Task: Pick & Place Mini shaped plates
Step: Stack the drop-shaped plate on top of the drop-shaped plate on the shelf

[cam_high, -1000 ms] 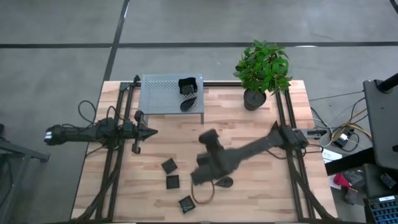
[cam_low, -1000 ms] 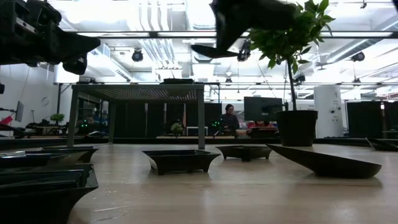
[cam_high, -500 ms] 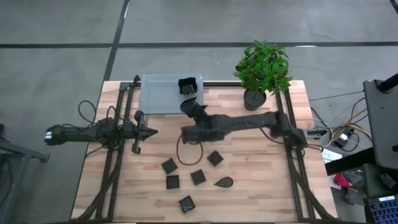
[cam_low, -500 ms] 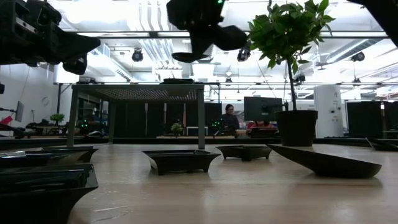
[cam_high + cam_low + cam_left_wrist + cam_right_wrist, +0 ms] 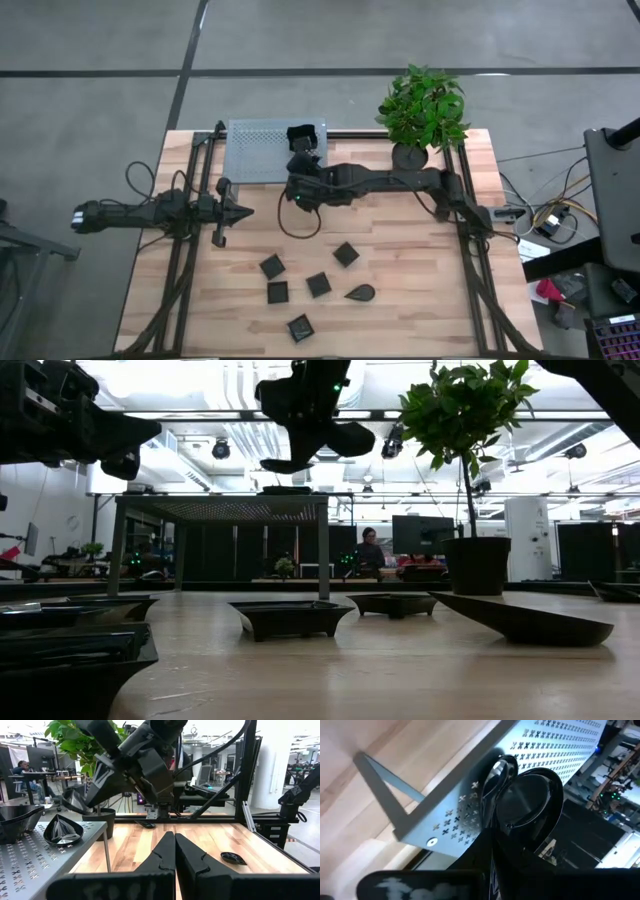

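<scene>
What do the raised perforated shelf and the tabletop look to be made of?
The perforated shelf looks like thin sheet metal in a matte grey finish: cross-shaped cutouts, a folded edge and slim legs show in the right wrist view. The tabletop looks like light wood, probably butcher block: narrow jointed strips with visible grain.

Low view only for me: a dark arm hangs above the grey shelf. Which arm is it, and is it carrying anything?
Observer: The right end effector, shut on a teardrop plate.
Operator: Anything on the shelf already?
Observer: Yes, a square plate and a second teardrop plate sit on the perforated shelf.
Operator: How many are on the table?
Observer: From above, six loose plates on the wooden table: five square, one teardrop.
</scene>
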Controlling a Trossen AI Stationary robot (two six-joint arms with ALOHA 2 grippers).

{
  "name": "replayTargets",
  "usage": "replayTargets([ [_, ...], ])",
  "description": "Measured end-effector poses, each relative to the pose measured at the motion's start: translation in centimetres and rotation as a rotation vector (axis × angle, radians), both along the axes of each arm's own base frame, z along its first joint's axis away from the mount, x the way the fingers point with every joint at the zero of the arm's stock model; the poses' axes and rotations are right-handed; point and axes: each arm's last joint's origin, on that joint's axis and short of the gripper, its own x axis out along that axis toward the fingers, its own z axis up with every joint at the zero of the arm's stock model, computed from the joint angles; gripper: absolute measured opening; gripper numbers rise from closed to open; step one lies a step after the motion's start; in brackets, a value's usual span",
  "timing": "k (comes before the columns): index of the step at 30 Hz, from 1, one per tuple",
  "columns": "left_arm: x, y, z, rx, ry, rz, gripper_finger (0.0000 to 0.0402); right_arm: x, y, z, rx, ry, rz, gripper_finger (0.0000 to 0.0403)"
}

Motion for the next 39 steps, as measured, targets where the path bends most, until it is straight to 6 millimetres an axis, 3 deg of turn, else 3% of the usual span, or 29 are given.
replayTargets([
  [33,0.0,0.0,0.0,0.000,-0.001,0.000,0.0000,1.0,-2.0,-2.3,-0.017,-0.023,0.026,0.0009],
  [39,0.0,0.0,0.0,0.000,0.000,0.000,0.0000,1.0,-2.1,-2.2,-0.036,-0.027,0.011,0.0035],
])
